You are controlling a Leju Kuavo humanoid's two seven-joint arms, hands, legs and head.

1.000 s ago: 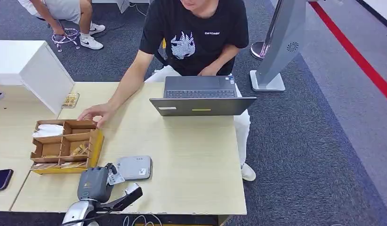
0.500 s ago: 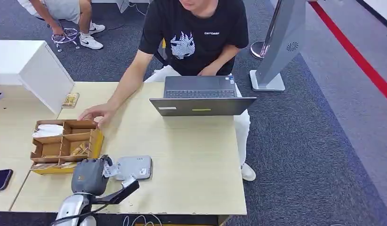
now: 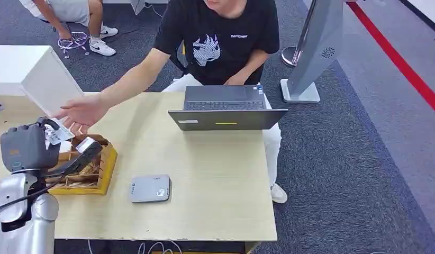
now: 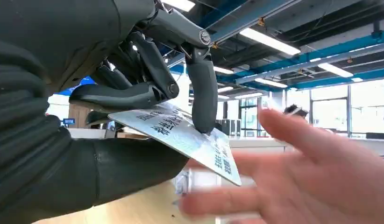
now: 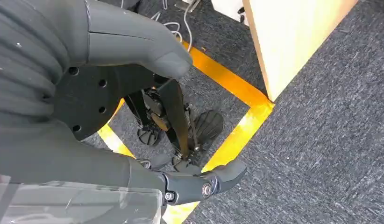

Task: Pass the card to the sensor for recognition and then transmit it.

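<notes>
Head view shows my left hand (image 3: 26, 147) pinching the card (image 3: 57, 134) raised over the surface (image 3: 215, 174), so the person's open palm (image 3: 82, 112) can take it; sensor (image 3: 150, 188) sits well apart.

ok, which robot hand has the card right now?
The left hand. It pinches the card between thumb and a finger, raised toward the person's open hand. The right hand hangs by the floor, holding nothing.

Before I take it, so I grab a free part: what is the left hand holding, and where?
The left hand pinches the card at one end; the other end sticks out free.
</notes>
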